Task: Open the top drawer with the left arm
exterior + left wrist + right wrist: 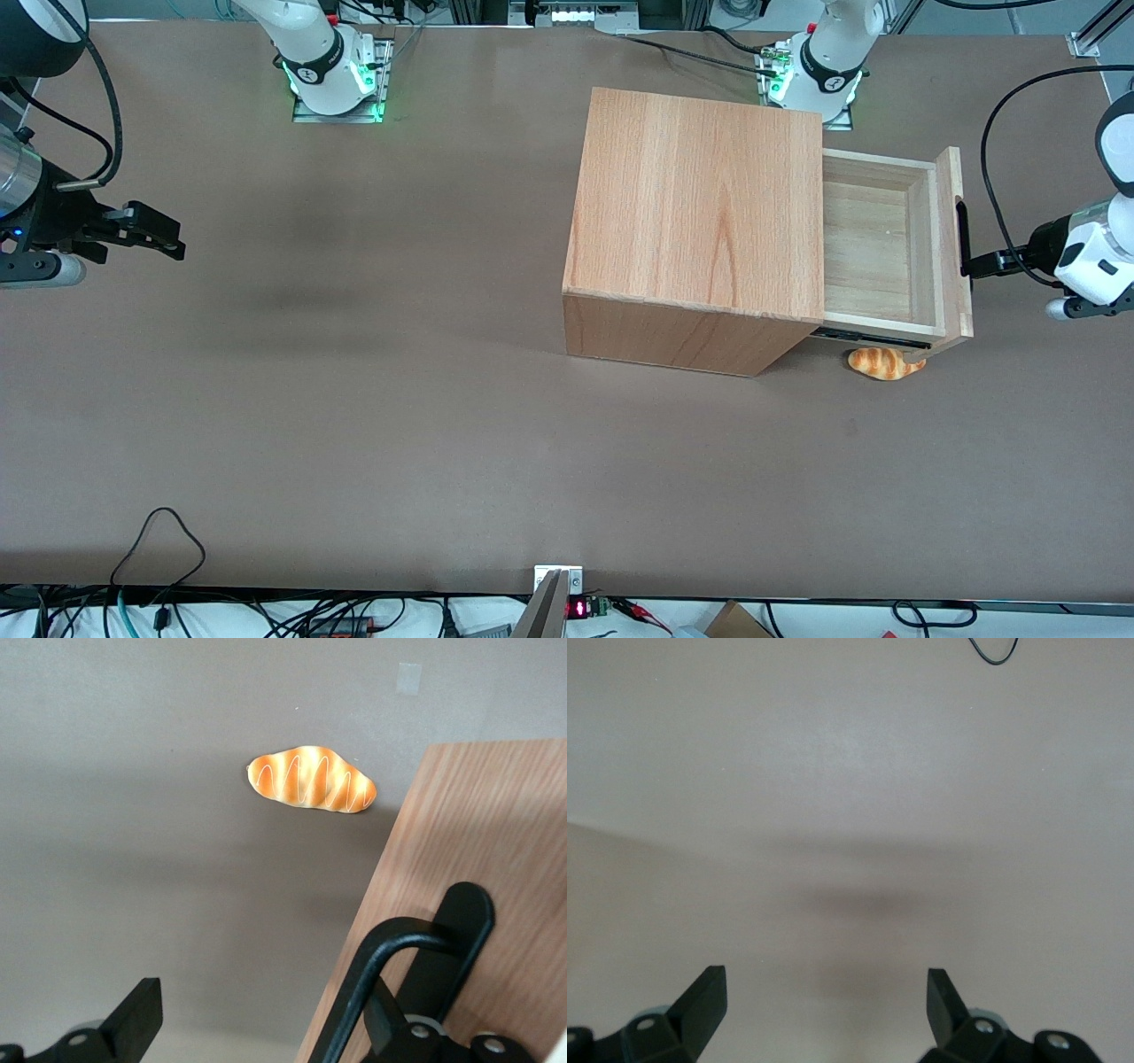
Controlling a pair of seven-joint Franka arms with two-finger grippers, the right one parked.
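The top drawer stands pulled well out of its wooden cabinet, its light wood tray bare inside. The slim black bar handle is on its front panel and also shows in the left wrist view. The left arm's gripper is at the handle, in front of the drawer. In the wrist view the gripper is open. One finger sits between the bar and the panel. The second finger hangs free over the table.
A striped orange bread roll lies on the table under the drawer's nearer corner and shows in the wrist view. The brown table stretches toward the parked arm's end. Cables lie along the table's nearest edge.
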